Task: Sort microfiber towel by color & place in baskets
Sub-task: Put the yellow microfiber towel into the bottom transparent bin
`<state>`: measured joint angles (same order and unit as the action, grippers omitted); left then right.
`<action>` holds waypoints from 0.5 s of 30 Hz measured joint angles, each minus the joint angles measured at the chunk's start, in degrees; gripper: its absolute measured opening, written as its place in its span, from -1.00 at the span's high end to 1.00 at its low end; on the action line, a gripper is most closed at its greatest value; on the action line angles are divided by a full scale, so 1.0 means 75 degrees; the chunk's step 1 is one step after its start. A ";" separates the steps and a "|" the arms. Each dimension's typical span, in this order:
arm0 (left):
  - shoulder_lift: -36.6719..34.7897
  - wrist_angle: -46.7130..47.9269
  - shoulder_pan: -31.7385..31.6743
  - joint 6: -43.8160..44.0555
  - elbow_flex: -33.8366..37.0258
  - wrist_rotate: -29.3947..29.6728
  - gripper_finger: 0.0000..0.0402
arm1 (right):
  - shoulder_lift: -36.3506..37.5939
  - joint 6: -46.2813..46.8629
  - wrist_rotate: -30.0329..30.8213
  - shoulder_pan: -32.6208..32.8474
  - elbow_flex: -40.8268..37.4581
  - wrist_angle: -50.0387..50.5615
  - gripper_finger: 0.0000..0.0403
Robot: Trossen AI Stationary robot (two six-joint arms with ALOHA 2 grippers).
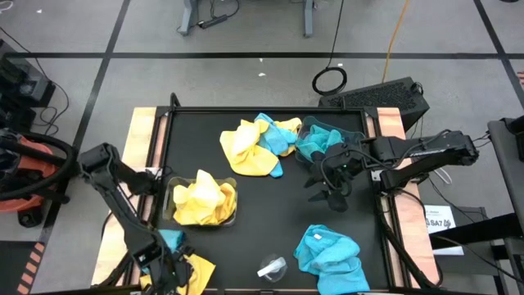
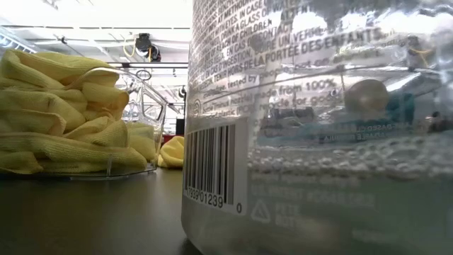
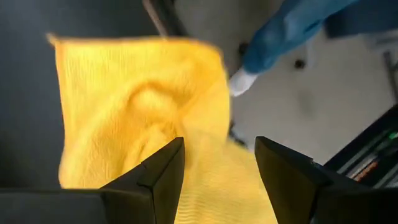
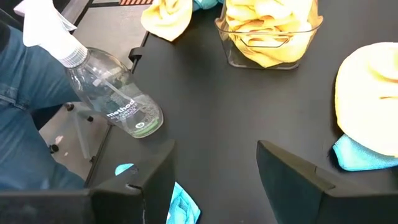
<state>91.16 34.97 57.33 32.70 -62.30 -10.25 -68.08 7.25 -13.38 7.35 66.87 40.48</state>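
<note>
Left gripper (image 3: 214,171), fingers parted and empty, hovers over a bright yellow fuzzy towel (image 3: 143,112) at the black tabletop's (image 1: 270,205) near-left corner; right gripper (image 4: 214,177), released, hangs at far right.

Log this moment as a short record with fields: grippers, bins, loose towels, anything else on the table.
left gripper: open, over a yellow towel at the table's near left corner
right gripper: open, above the bare table beside the teal bin
yellow bin: clear, filled with yellow towels
teal bin: holds teal towels, at the far right
mixed pile: yellow and teal towels together, far centre
loose teal towels: near right
bottle: clear, standing upright near the table's front edge
person: jeans beside the table
</note>
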 joint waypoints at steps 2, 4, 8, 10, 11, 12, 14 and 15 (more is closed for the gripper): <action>0.0195 0.0325 0.0081 0.0005 -0.0003 0.0129 -0.01 | -0.0002 -0.0001 0.0001 0.0000 0.0000 0.0000 -0.05; 0.0393 0.0541 0.0086 0.0003 -0.0003 0.0177 -0.01 | 0.0001 -0.0001 0.0001 0.0000 0.0000 -0.0004 -0.05; 0.0715 0.0679 0.0072 0.0001 -0.0003 0.0472 -0.01 | 0.0001 -0.0001 0.0001 0.0000 0.0000 -0.0005 -0.05; 0.0844 0.0670 0.0072 -0.0002 -0.0003 0.0727 -0.01 | 0.0001 -0.0001 0.0001 0.0000 0.0000 -0.0002 -0.05; 0.0900 0.0667 0.0070 -0.0001 -0.0003 0.0815 -0.01 | 0.0001 -0.0001 0.0003 0.0000 0.0000 -0.0005 -0.05; 0.0960 0.0666 0.0058 -0.0007 -0.0003 0.0834 -0.01 | 0.0001 -0.0001 0.0004 0.0000 0.0000 -0.0005 -0.05; 0.1058 0.0666 0.0054 -0.0024 -0.0003 0.0830 0.01 | 0.0001 0.0005 0.0004 0.0000 0.0000 -0.0002 -0.05; 0.1086 0.0668 0.0054 -0.0028 -0.0003 0.0820 0.04 | 0.0001 0.0005 0.0004 0.0000 0.0000 -0.0002 -0.05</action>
<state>99.31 39.99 57.74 32.49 -62.33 -4.10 -68.07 7.29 -13.34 7.35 66.87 40.47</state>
